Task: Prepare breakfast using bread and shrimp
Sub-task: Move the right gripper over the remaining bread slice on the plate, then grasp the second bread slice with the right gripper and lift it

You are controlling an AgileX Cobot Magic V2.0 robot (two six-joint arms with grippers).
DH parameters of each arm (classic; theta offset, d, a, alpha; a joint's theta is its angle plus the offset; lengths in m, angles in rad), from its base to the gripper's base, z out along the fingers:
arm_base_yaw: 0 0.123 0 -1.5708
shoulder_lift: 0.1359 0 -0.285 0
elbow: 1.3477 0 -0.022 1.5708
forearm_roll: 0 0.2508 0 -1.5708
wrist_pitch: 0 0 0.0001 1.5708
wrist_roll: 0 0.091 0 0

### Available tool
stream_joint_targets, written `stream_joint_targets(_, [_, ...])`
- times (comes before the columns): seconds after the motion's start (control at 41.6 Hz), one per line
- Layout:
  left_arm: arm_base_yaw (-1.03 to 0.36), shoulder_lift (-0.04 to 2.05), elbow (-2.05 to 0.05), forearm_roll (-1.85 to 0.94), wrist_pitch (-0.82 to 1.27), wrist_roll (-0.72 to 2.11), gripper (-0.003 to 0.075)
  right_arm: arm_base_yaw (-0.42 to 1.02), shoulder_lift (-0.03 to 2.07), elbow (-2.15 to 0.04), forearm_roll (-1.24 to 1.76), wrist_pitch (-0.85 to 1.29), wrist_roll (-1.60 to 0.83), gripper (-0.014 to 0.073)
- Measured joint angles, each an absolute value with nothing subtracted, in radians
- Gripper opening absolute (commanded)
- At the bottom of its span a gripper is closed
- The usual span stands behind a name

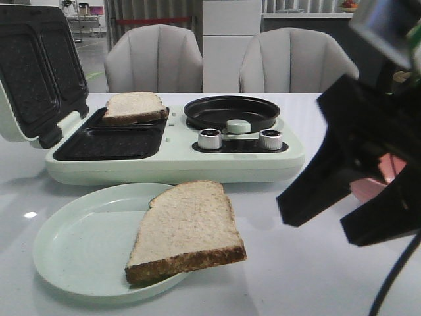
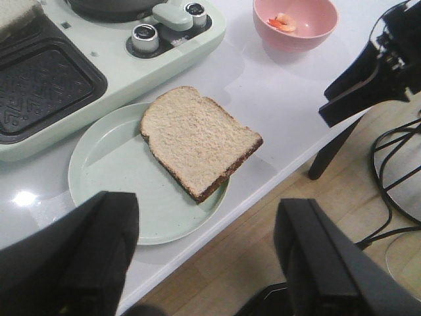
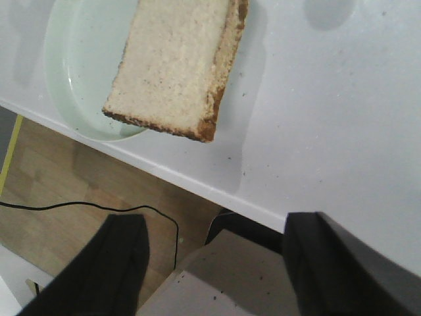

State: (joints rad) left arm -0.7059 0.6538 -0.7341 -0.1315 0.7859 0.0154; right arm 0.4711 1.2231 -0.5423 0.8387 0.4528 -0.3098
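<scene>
One bread slice (image 1: 187, 227) lies on a pale green plate (image 1: 79, 250) at the table's front, its crust corner hanging over the plate's rim. It also shows in the left wrist view (image 2: 197, 138) and the right wrist view (image 3: 177, 66). The second bread slice (image 1: 135, 106) lies in the back tray of the sandwich maker (image 1: 171, 161). The shrimp (image 2: 284, 22) lies in a pink bowl (image 2: 296, 26). My right gripper (image 1: 316, 224) is open and empty, right of the plate. My left gripper (image 2: 210, 263) is open and empty, over the table's front edge.
The sandwich maker's lid (image 1: 36, 72) stands open at the left. Its round black pan (image 1: 231, 112), pale-green knob (image 1: 238, 126) and two silver dials (image 1: 210, 139) sit on its right half. Two grey chairs (image 1: 154, 59) stand behind the table.
</scene>
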Motion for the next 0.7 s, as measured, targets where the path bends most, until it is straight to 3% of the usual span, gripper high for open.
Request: stream_joint_targets(0.698, [-0.706,0.654,-0.734,-0.132,0.782,0.015,0.0498,0.485,1.675,-0.898,0.885,0.474,-0.325,0.0545])
